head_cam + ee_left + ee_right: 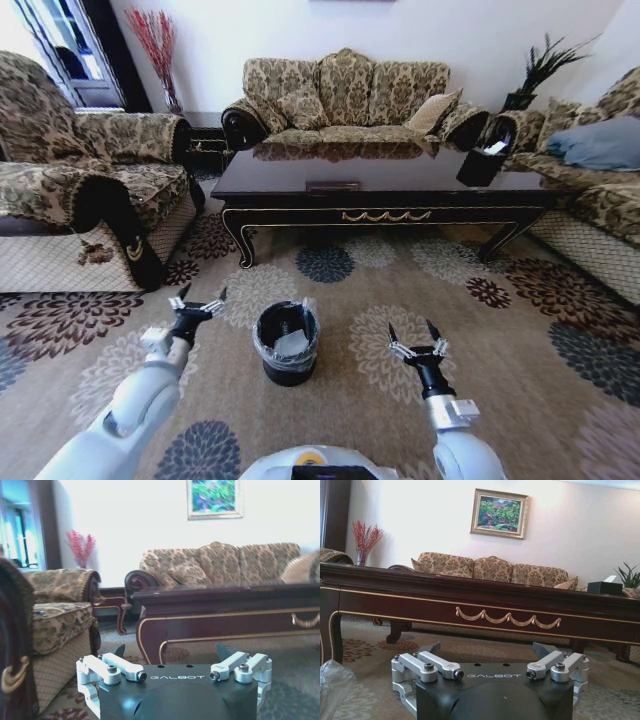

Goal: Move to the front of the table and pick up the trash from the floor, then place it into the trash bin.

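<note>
- We stand on the patterned carpet facing the table [385, 190], which runs across the room ahead of us, sofa behind it
- Bin [286, 343] sits on the carpet between our two arms, nearer the left one; it holds a white paper piece [291, 345] and something dark beside it that we cannot make out
- Left gripper [196, 306] hovers low, just left of the bin, jaws spread wide, nothing in them
- Right gripper [417, 341] hovers low, well right of the bin, jaws likewise wide open and empty
- Right wrist view looks level at the table's front rail with its gold ornament [508, 617]; the liner [334, 682] shows at the edge
- We spot no loose trash on the carpet around us
- Our judgement: drop-off seems done or nearly so; next move calls for a check of the floor for leftovers, especially under the table, before either arm commits
</note>
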You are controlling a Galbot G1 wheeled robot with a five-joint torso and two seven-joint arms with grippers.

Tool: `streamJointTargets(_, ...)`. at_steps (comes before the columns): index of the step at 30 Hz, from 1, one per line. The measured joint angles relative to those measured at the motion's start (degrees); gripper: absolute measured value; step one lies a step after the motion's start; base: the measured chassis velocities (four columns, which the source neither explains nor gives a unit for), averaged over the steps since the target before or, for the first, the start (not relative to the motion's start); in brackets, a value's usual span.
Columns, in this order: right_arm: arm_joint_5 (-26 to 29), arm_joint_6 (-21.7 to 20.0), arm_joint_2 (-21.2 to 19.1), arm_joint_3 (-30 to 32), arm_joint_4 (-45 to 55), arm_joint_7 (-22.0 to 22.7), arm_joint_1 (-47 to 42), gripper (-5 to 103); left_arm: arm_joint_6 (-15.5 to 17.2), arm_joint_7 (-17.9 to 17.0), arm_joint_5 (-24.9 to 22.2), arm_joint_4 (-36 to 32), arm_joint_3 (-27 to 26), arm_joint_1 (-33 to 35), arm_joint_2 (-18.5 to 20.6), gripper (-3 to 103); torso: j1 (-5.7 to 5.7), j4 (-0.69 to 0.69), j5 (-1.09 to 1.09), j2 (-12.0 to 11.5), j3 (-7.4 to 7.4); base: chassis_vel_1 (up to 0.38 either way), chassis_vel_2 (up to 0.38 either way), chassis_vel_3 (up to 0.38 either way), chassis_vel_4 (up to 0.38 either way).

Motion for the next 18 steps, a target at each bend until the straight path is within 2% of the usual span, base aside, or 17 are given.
streamJointTargets(2, -0.2, 0.3, 0.2, 0.3, -0.1, -0.1, 0.2, 100, -2.2, 1.4, 1.6, -1.2, -2.4, 3.4, -3.1, 100, 0.00, 0.01, 0.00, 0.0, 0.00, 0.000, 0.000, 0.000, 0.000)
streamJointTargets(4, -0.2, 0.4, 0.2, 0.5, 0.0, -0.2, 0.2, 100, -3.0, 1.8, 2.1, -1.3, -3.0, 4.3, -3.8, 100, 0.00, 0.01, 0.01, 0.0, 0.00, 0.000, 0.000, 0.000, 0.000)
streamJointTargets(7, -0.2, 0.6, 0.3, 1.7, 1.1, -0.4, 0.0, 100, -6.6, 3.7, 3.3, -1.9, -5.7, 8.3, -6.1, 100, 0.00, 0.02, 0.00, 0.0, 0.00, 0.000, 0.000, 0.000, 0.000)
streamJointTargets(14, 0.7, 2.1, 1.6, 5.1, 1.9, -1.6, -1.2, 100, -9.7, 6.0, 2.9, -1.5, -6.4, 10.6, -6.6, 100, 0.00, -0.03, -0.01, 0.0, 0.00, 0.000, 0.000, 0.000, 0.000)
streamJointTargets(18, 0.8, 2.3, 1.8, 5.4, 1.7, -2.0, -1.1, 100, -11.0, 6.8, 2.9, -0.8, -6.6, 12.7, -6.9, 100, 0.01, 0.00, 0.00, 0.0, 0.00, 0.000, 0.000, 0.000, 0.000)
